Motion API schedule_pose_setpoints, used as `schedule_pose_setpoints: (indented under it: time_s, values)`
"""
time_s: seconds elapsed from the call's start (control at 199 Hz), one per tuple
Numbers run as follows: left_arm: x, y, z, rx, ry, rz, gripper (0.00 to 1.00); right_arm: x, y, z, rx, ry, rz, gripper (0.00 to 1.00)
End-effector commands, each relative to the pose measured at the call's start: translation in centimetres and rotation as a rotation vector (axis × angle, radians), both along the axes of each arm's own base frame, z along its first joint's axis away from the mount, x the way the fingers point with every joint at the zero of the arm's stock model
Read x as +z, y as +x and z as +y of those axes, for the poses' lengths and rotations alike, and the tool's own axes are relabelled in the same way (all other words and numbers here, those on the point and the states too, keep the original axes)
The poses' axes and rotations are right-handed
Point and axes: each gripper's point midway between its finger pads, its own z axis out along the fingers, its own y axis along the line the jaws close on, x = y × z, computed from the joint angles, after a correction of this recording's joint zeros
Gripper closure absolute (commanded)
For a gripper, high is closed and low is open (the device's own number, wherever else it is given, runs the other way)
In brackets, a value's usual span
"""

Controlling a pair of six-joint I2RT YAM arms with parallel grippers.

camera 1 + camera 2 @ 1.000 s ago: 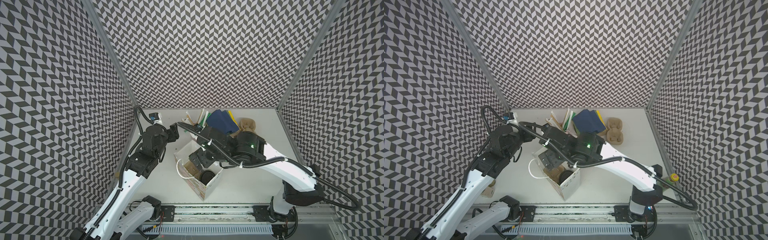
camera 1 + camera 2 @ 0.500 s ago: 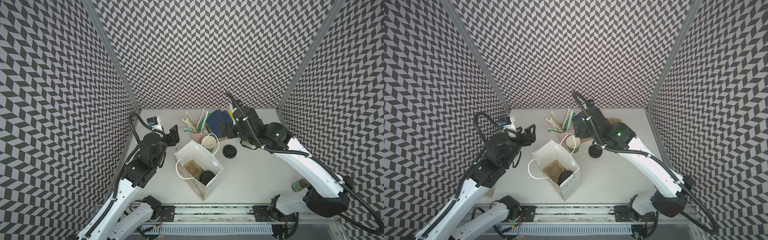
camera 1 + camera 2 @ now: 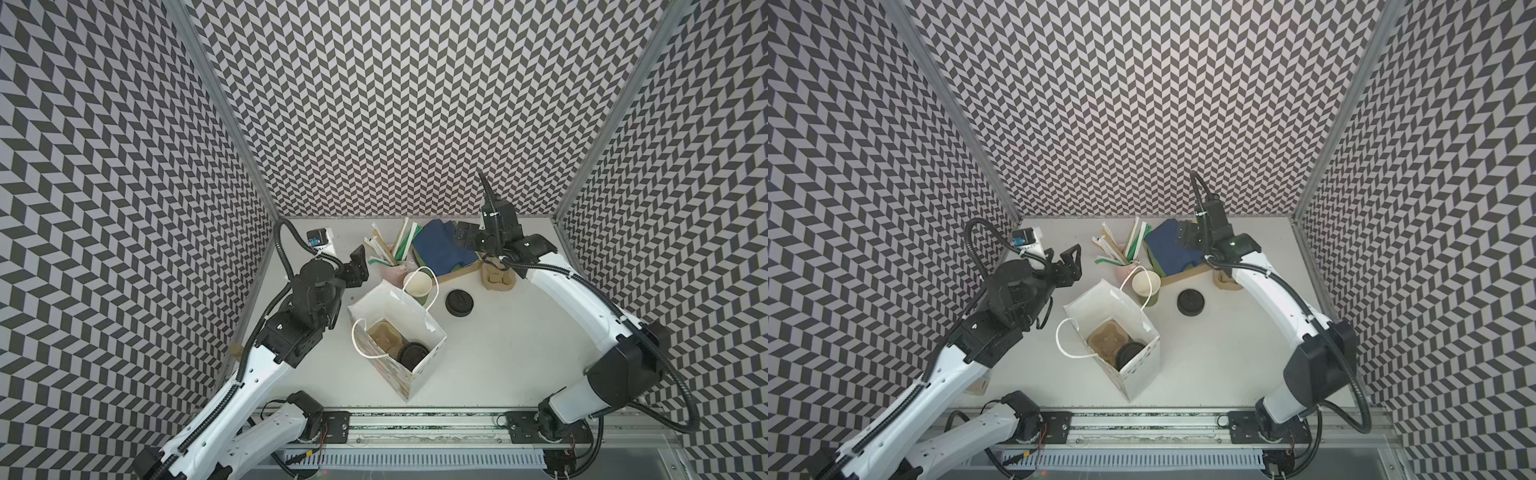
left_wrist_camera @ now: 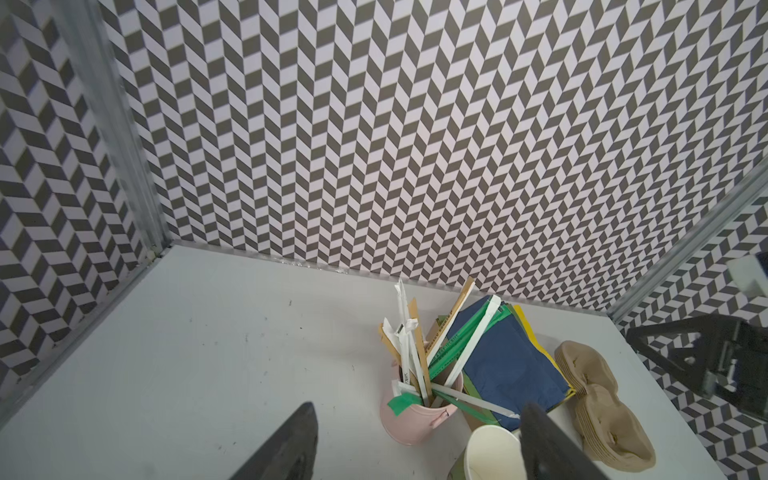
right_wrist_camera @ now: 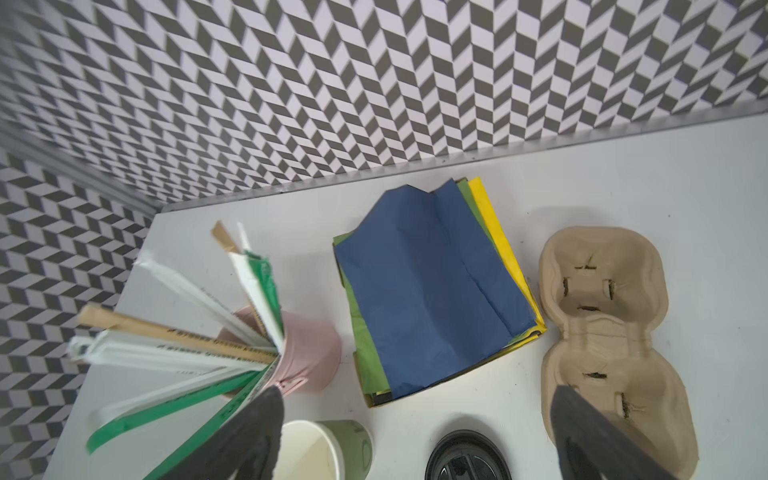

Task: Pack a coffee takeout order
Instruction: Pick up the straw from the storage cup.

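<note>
A white paper bag stands open mid-table. Inside it sit a tan pulp carrier and a cup with a black lid on. Behind the bag stands an open green cup, and a loose black lid lies to its right. The dark blue napkin tops a stack at the back. My right gripper hovers open over that stack, empty. My left gripper is open and empty, left of the bag.
A pink cup full of wrapped straws stands behind the bag. A stack of spare carriers lies right of the napkins, under my right arm. Patterned walls close in the left, back and right.
My right arm has pulled away from over the bag and swung to the back, above the napkins, uncovering the green cup and loose lid. My left arm barely moved.
</note>
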Motion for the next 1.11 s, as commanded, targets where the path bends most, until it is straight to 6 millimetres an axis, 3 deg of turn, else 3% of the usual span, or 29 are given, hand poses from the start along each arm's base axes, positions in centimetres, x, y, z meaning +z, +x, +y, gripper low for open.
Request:
schedule_pose_setpoints:
  time_s: [0.0, 0.101, 0.271, 0.402, 0.608, 0.83, 1.101]
  values:
    - [2.7, 2.3, -1.2, -0.069, -0.049, -0.034, 0.23, 2.8, 1.2, 0.4, -0.019, 0.107, -0.147, 0.02]
    - [3.3, 5.5, -2.2, -0.094, -0.024, 0.005, 0.23, 2.5, 1.6, 0.2, -0.014, 0.147, -0.186, 0.02]
    - [2.7, 10.2, -3.8, -0.108, 0.055, 0.097, 0.27, -1.6, 2.7, 2.1, 0.049, 0.240, -0.089, 0.02]
    - [0.7, 13.1, -3.1, -0.061, 0.108, 0.163, 0.32, -3.7, 2.9, 2.7, 0.074, 0.265, -0.050, 0.02]
    - [-1.8, 16.6, -1.7, -0.075, 0.089, 0.246, 0.38, -3.7, 2.9, 2.0, 0.066, 0.293, -0.075, 0.02]
    - [-4.7, 17.7, -4.2, -0.194, 0.069, 0.286, 0.46, -2.4, 3.0, 1.8, 0.071, 0.318, -0.121, 0.02]
    - [-7.6, 17.5, -5.8, -0.279, 0.051, 0.341, 0.56, -2.9, 2.8, 2.6, 0.112, 0.344, -0.103, 0.02]
